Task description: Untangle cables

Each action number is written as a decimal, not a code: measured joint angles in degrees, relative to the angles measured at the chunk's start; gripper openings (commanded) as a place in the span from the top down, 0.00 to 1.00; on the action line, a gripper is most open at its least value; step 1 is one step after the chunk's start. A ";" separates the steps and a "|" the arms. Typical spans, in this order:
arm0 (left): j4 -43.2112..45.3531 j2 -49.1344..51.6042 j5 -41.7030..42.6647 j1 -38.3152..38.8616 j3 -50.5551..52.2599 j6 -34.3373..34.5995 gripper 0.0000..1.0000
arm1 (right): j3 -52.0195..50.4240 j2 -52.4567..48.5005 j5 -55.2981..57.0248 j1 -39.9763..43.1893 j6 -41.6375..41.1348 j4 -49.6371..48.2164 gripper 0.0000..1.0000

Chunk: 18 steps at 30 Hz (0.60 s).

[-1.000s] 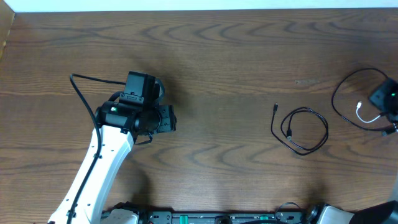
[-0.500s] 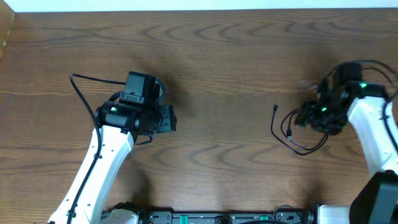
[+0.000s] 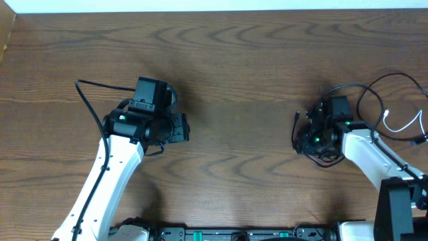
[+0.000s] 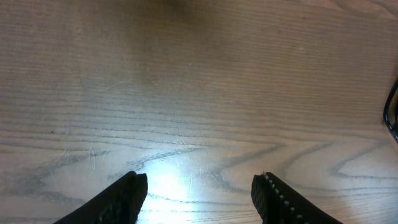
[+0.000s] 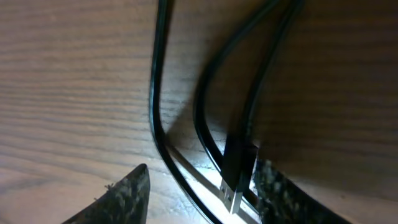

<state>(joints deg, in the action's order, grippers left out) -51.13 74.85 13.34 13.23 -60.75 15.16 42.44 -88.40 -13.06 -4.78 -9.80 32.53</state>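
Note:
The black cable (image 3: 295, 140) lies coiled on the wood table at the right; its plug end (image 3: 296, 116) points away from me. My right gripper (image 3: 309, 138) is low over this coil. In the right wrist view its jaws (image 5: 205, 196) are open, with black cable strands (image 5: 155, 106) and a USB plug (image 5: 235, 177) between them. The white cable (image 3: 403, 124) lies loose near the right edge, apart from the black one. My left gripper (image 3: 182, 127) is open and empty over bare wood, as the left wrist view (image 4: 202, 196) shows.
A thicker black robot wire (image 3: 366, 94) arcs above the right arm. Another robot wire (image 3: 85, 94) loops off the left arm. A black curve (image 4: 390, 115) shows at the right edge of the left wrist view. The white wall edge (image 3: 214, 5) runs along the table's far side.
My right arm has swung left from the table's right edge and come down over the black coil. The white cable stays at the right. The left arm has not moved.

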 measured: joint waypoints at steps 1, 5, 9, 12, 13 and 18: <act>0.02 0.00 0.00 0.00 -0.02 0.00 0.40 | -1.29 0.00 -0.07 -0.15 0.02 -1.16 0.50; 0.00 0.00 0.00 0.00 -0.02 0.00 0.40 | -2.03 0.42 -0.22 -0.20 -0.02 -3.10 0.60; 0.00 0.00 0.00 0.00 0.00 0.00 0.40 | -2.49 0.50 -0.11 -0.20 -0.44 -3.45 0.67; 0.02 0.00 0.00 0.00 -0.02 0.00 0.40 | -2.49 0.50 -0.02 -0.20 -1.14 -3.48 0.65; 0.00 0.00 0.00 0.00 0.00 0.00 0.40 | -2.49 0.50 0.09 -0.20 -1.33 -3.50 0.64; 0.00 0.00 0.00 0.00 0.00 0.00 0.40 | -2.49 0.57 1.79 -0.24 -3.61 -3.52 0.71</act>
<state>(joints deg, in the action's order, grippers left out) -51.13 74.85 13.34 13.23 -60.75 15.16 39.94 -87.83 -11.27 -5.02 -13.41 29.02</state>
